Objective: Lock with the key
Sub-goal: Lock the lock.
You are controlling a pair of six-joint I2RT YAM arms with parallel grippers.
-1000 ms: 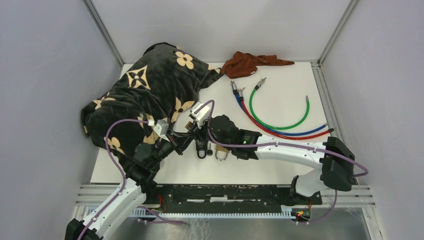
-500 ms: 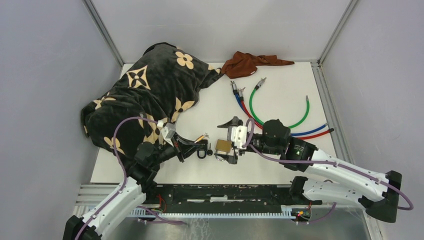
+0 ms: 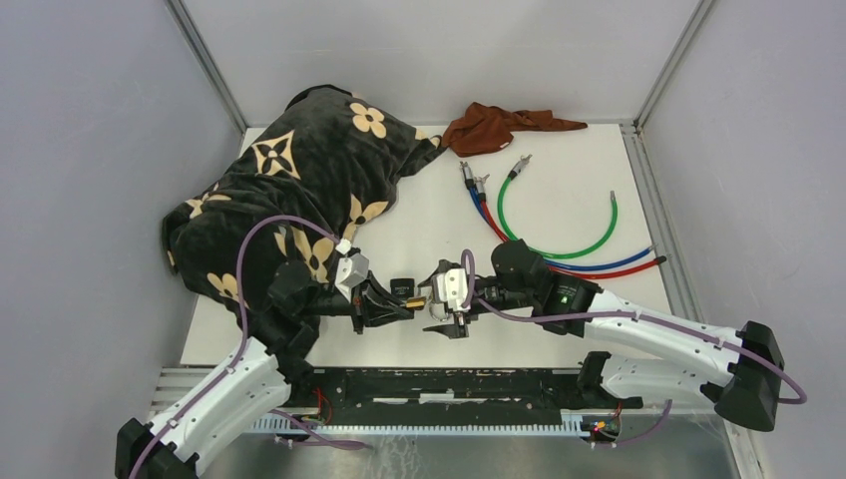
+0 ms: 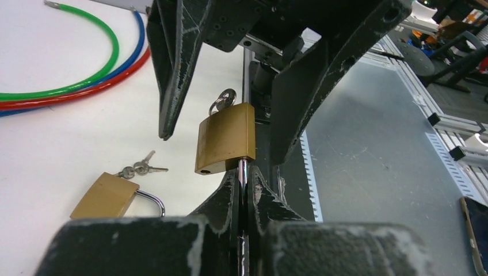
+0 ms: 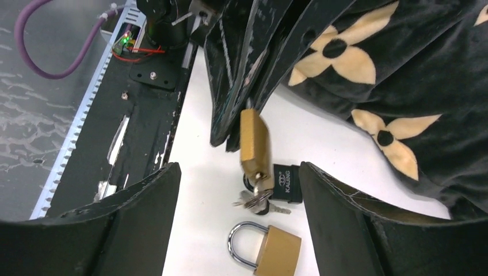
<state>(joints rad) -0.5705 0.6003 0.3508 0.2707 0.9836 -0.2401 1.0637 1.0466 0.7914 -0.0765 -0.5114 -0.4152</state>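
Top view: left arm (image 3: 229, 389) rises from the lower left of the frame, elbow bent. The left gripper (image 3: 404, 299) points right at lower center, jaws pressed together. Right arm (image 3: 658, 334) reaches in from the lower right. The right gripper (image 3: 439, 299) faces the left one, its 2 fingers (image 5: 132, 218) spread wide apart.

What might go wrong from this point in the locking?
1. The left claw pinches only the thin shackle of the padlock, so the body may swivel or slip when the key is turned.
2. The open right claw straddles the key end of the padlock; if it closes from here, it might catch the body instead of the key.
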